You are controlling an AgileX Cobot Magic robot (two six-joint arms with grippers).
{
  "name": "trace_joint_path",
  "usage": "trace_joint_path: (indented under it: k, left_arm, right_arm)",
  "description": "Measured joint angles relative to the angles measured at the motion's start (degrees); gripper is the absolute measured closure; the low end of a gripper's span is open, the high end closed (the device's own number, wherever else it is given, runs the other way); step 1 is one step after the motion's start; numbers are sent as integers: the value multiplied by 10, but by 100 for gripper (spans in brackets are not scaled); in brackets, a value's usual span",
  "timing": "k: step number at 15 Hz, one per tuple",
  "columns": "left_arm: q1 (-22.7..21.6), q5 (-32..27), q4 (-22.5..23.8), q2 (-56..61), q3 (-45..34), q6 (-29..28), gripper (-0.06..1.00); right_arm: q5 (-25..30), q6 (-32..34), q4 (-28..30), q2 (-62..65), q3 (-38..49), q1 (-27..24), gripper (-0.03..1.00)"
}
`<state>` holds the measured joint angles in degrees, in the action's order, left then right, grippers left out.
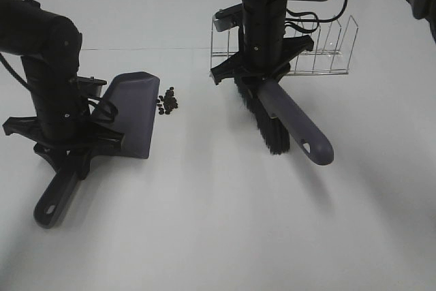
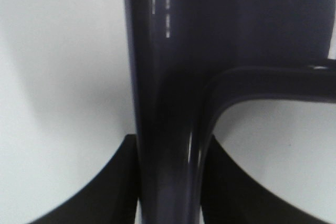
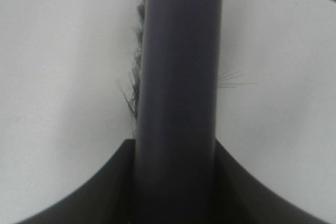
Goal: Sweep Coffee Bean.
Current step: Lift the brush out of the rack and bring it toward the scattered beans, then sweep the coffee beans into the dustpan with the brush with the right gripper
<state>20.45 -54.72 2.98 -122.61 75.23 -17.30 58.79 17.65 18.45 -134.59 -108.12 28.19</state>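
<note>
Looking from the high camera, you see the small dark brown oval coffee beans (image 1: 167, 102) in a tight cluster on the white table (image 1: 218, 236), just beside the edge of the grey plastic dustpan (image 1: 133, 110) that faces the brush. Your left gripper (image 1: 70, 157) is pinching the dustpan handle. Your right gripper (image 1: 262, 76) is pinching the grey-handled, black-bristled brush (image 1: 300, 131), well apart from the beans, with bare table between them. A clear wire rack (image 1: 327, 46) stands close behind the brush.
</note>
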Motion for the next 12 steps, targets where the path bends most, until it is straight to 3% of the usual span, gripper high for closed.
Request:
trace_joint_path:
  k: [3, 8, 12]
  left_arm:
    - [0, -12, -1, -5, 11, 0, 67]
    - [0, -13, -2, -5, 13, 0, 67]
    - [0, -13, -2, -5, 13, 0, 67]
  right_arm:
    - [19, -11, -6, -42, -64, 17, 62]
    - [112, -52, -25, -143, -242, 69, 62]
    - [114, -84, -94, -179, -341, 119, 62]
